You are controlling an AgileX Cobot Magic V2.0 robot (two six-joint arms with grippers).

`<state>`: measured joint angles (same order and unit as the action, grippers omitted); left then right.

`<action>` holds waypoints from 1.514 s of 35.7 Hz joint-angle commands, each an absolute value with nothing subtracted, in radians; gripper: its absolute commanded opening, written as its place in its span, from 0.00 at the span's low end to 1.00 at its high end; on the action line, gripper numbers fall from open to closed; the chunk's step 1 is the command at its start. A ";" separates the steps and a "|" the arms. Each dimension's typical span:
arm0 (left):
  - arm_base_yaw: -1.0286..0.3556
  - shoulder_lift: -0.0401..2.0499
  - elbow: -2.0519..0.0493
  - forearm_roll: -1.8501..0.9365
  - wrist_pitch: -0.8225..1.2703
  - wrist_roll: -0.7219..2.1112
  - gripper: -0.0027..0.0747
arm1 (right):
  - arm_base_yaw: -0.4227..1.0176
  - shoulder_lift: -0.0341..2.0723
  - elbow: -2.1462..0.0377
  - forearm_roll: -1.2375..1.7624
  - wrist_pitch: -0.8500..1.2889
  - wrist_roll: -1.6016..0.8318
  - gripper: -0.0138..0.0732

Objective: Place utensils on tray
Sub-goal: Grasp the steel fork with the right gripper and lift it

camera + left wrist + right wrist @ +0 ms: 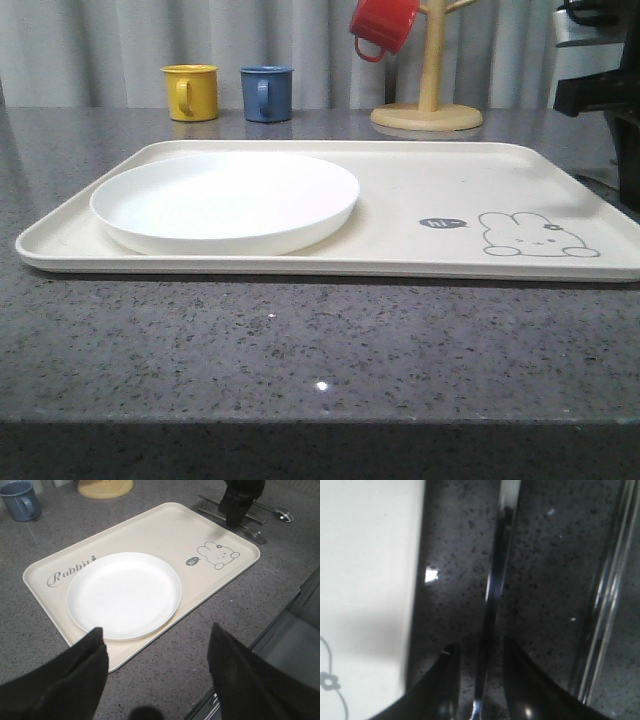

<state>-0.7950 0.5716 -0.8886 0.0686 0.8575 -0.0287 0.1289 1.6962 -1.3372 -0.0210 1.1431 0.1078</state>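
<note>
The cream tray [440, 175] with its rabbit drawing lies across the table and carries a round white plate [225, 200]. In the left wrist view the utensils lie on the counter beyond the tray's [165, 530] far edge: a fork [256, 534], chopsticks [261, 518] and a spoon [284, 516]. My right gripper [235, 507] hangs low over them. In the right wrist view its open fingers [479, 645] straddle the fork's slim handle [494, 585] without touching it. The chopsticks [606, 590] lie beside it and the tray's rim [417, 580] runs along the other side. My left gripper [157, 640] is partly open and holds nothing, above the counter at the tray's near edge.
A yellow mug [190, 92] and a blue mug [266, 93] stand behind the tray. A wooden mug tree [428, 100] holds a red mug [382, 25]. My right arm [600, 85] is at the table's right side. The table edge [280, 615] is close to the tray.
</note>
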 commanded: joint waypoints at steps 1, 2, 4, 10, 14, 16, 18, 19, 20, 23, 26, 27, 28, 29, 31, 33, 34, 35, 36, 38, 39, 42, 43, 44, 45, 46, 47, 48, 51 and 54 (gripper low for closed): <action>-0.803 0.575 -0.913 0.069 0.786 -0.039 0.58 | 0.129 1.665 -1.368 -0.035 1.146 0.107 0.43; -0.803 0.575 -0.913 0.069 0.786 -0.039 0.58 | 0.129 1.667 -1.368 -0.035 1.148 0.107 0.43; -0.803 0.575 -0.913 0.069 0.786 -0.039 0.58 | 0.129 1.668 -1.368 -0.035 1.153 0.107 0.43; -0.803 0.575 -0.913 0.069 0.786 -0.039 0.58 | 0.129 1.669 -1.368 -0.035 1.154 0.107 0.33; -0.803 0.575 -0.913 0.069 0.786 -0.039 0.58 | 0.129 1.669 -1.368 -0.035 1.157 0.107 0.24; -0.803 0.575 -0.913 0.069 0.786 -0.039 0.58 | 0.129 1.669 -1.368 -0.035 1.158 0.107 0.19; -0.803 0.575 -0.913 0.069 0.786 -0.039 0.58 | 0.129 1.669 -1.368 -0.035 1.161 0.108 0.14; -0.803 0.575 -0.913 0.069 0.786 -0.039 0.58 | 0.129 1.669 -1.368 -0.034 1.163 0.108 0.12; -0.803 0.575 -0.913 0.069 0.786 -0.039 0.58 | 0.129 1.669 -1.368 -0.034 1.164 0.108 0.11; -0.803 0.575 -0.913 0.069 0.786 -0.039 0.58 | 0.129 1.666 -1.368 -0.033 1.173 0.108 0.06; -0.803 0.575 -0.913 0.069 0.786 -0.039 0.58 | 0.129 1.649 -1.375 -0.033 1.189 0.108 0.06; -0.803 0.575 -0.913 0.069 0.786 -0.039 0.58 | 0.129 1.644 -1.380 -0.033 1.194 0.108 0.06; -0.803 0.575 -0.913 0.069 0.786 -0.039 0.58 | 0.129 1.634 -1.386 -0.033 1.206 0.108 0.06; -0.803 0.575 -0.913 0.069 0.786 -0.039 0.58 | 0.129 1.626 -1.394 -0.033 1.215 0.108 0.06; -0.803 0.575 -0.913 0.069 0.786 -0.039 0.58 | 0.129 1.603 -1.409 -0.033 1.230 0.108 0.06; -0.803 0.575 -0.913 0.069 0.786 -0.039 0.58 | 0.130 1.579 -1.429 -0.026 1.250 0.108 0.06; -0.803 0.575 -0.913 0.069 0.786 -0.039 0.58 | 0.132 1.565 -1.442 -0.018 1.262 0.108 0.06; -0.803 0.575 -0.913 0.069 0.786 -0.039 0.58 | 0.135 1.559 -1.451 -0.010 1.274 0.108 0.06; -0.803 0.575 -0.913 0.069 0.786 -0.039 0.58 | 0.144 1.544 -1.462 0.000 1.286 0.108 0.06; -0.803 0.575 -0.913 0.069 0.786 -0.039 0.58 | 0.162 1.530 -1.492 0.030 1.313 0.108 0.06; -0.803 0.575 -0.913 0.069 0.786 -0.039 0.58 | 0.174 1.526 -1.508 0.042 1.323 0.108 0.06; -0.803 0.575 -0.913 0.069 0.786 -0.039 0.58 | 0.223 1.526 -1.547 0.071 1.344 0.108 0.06; -0.803 0.575 -0.913 0.069 0.786 -0.039 0.58 | 0.247 1.528 -1.556 0.085 1.344 0.108 0.06; -0.803 0.575 -0.913 0.069 0.786 -0.039 0.58 | 0.266 1.534 -1.567 0.095 1.343 0.110 0.06; -0.803 0.575 -0.913 0.069 0.786 -0.039 0.58 | 0.293 1.539 -1.574 0.103 1.340 0.117 0.06; -0.803 0.575 -0.913 0.069 0.786 -0.039 0.58 | 0.314 1.544 -1.581 0.112 1.338 0.125 0.06; -0.803 0.575 -0.913 0.069 0.786 -0.039 0.58 | 0.335 1.554 -1.588 0.114 1.335 0.142 0.06; -0.803 0.575 -0.913 0.069 0.786 -0.039 0.58 | 0.361 1.560 -1.592 0.114 1.329 0.155 0.06; -0.803 0.575 -0.913 0.069 0.786 -0.039 0.58 | 0.417 1.591 -1.600 0.113 1.317 0.208 0.06; -0.803 0.575 -0.913 0.069 0.786 -0.039 0.58 | 0.450 1.624 -1.604 0.111 1.310 0.269 0.06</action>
